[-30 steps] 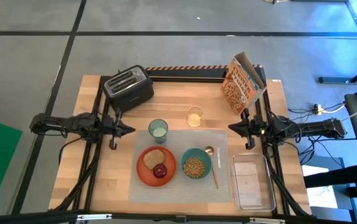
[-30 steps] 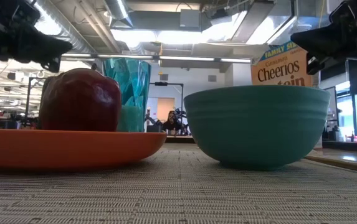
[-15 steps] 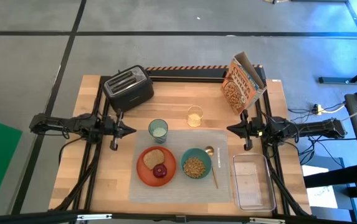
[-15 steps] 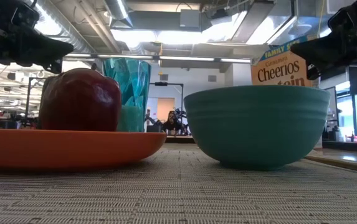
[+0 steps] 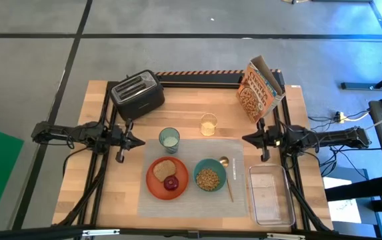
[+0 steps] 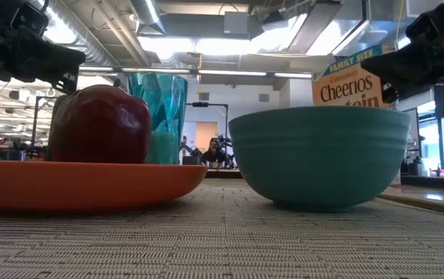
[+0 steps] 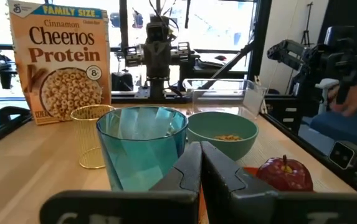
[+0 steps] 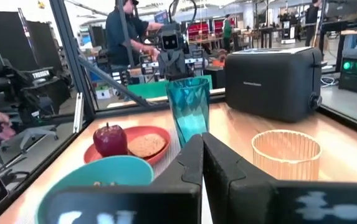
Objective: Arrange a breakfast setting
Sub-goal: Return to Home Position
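Orange plate [image 5: 150,180] holds toast slice [image 5: 165,167] and red fruit [image 5: 171,184]; teal bowl [image 5: 196,175] holds cereal [image 5: 209,179]. Left end effector [image 5: 140,140] and right end effector [image 5: 246,139] hover, fingers together, empty.

From my remote screens I count two grippers: one left gripper [image 5: 139,140] and one right gripper [image 5: 246,139]. Of the other things I count each kind only once. There is one placemat [image 5: 191,201], one plate [image 5: 152,184], one bowl [image 5: 197,175], one glass [image 5: 169,139] and one spoon [image 5: 228,181]. Of food I count one toast [image 5: 166,167] and one red fruit [image 5: 171,184]. Then I count also one toaster [image 5: 137,93], one cereal box [image 5: 260,90], one gold cup [image 5: 208,125] and one tub [image 5: 271,195].
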`<action>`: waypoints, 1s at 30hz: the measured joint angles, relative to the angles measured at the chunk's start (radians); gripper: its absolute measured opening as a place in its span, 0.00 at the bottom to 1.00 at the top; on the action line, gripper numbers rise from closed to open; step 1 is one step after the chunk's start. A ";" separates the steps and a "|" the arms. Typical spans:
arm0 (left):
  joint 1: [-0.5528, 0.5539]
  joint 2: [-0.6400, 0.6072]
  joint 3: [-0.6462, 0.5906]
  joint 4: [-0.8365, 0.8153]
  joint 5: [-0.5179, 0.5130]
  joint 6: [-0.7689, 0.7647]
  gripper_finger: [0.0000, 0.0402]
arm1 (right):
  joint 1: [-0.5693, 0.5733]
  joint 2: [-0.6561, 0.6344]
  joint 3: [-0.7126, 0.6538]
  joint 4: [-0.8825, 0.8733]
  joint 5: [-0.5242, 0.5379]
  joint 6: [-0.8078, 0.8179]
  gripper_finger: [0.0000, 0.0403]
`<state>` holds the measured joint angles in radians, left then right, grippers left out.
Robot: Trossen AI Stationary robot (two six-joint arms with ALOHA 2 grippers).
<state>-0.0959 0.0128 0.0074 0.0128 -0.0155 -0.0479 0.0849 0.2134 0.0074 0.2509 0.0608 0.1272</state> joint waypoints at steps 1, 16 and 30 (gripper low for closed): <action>0.000 0.000 0.000 0.000 0.000 0.000 0.00 | 0.000 0.000 0.000 -0.007 0.000 0.000 0.00; 0.000 0.000 0.000 0.000 -0.001 -0.001 0.00 | 0.000 0.000 0.000 -0.159 0.000 0.002 0.00; 0.000 0.000 0.000 -0.001 -0.001 -0.001 0.00 | 0.000 0.000 0.000 -0.219 -0.002 0.002 0.00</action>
<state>-0.0959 0.0128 0.0074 0.0120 -0.0166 -0.0490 0.0849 0.2134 0.0074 0.0322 0.0593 0.1291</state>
